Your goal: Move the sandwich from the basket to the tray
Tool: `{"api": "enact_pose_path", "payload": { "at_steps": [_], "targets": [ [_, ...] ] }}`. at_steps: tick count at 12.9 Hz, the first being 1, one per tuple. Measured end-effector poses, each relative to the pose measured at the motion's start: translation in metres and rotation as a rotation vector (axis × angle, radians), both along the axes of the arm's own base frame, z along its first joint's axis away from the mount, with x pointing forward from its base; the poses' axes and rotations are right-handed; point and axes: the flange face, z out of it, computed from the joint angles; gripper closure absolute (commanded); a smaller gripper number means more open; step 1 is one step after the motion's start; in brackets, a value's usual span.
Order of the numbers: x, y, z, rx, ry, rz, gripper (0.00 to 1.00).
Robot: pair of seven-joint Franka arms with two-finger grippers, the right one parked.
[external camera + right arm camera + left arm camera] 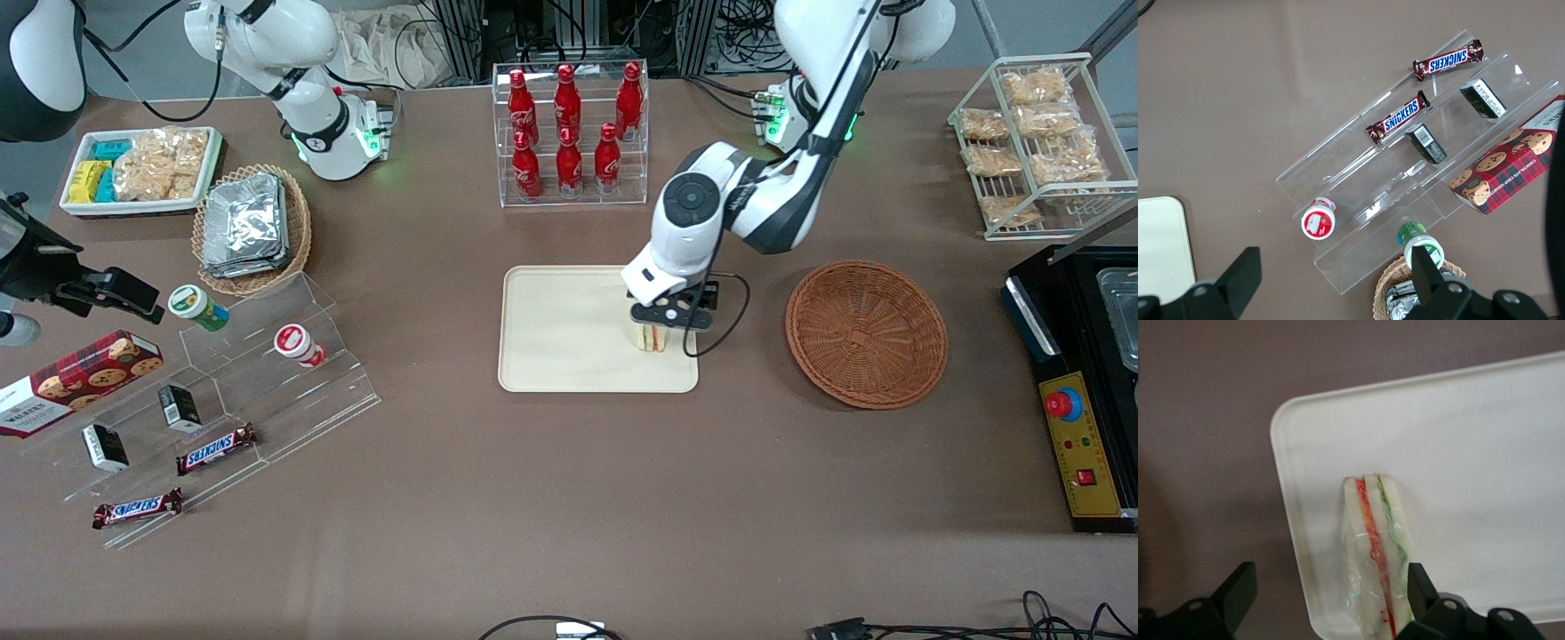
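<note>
The sandwich [653, 338] stands on its edge on the cream tray [569, 338], close to the tray's corner that lies toward the working arm's end and farther from the front camera. Its orange-red and green filling lines show along the sandwich [1375, 547] in the left wrist view, over the tray [1471, 487]. My gripper [664, 318] hovers just above it and is open. In the wrist view the gripper [1328, 580] straddles the wedge: one finger [1419, 583] is next to the green side, the other finger [1238, 587] stands well apart over the table. The reddish-brown basket [867, 333] lies empty beside the tray.
A clear rack of red bottles [569, 133] stands farther from the front camera than the tray. A tan basket of foil packets [252, 229] and a clear stepped stand [222, 391] with snacks lie toward the parked arm's end. A wire rack [1036, 142] and a black box [1080, 382] sit at the working arm's end.
</note>
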Motion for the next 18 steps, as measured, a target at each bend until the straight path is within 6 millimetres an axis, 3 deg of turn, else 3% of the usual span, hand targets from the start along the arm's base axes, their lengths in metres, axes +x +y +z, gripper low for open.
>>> {"api": "enact_pose_path", "payload": {
  "at_steps": [5,8,10,15,18],
  "targets": [
    [0.074,0.076,0.094,0.014,-0.039,0.184,0.00],
    [0.108,0.132,0.128,0.014,-0.084,0.294,0.00],
    [0.118,0.159,0.139,0.012,-0.103,0.342,0.00],
    [0.126,0.191,0.158,-0.008,-0.130,0.406,0.00],
    [0.129,0.233,0.180,-0.010,-0.101,0.415,0.00]
  ]
}}
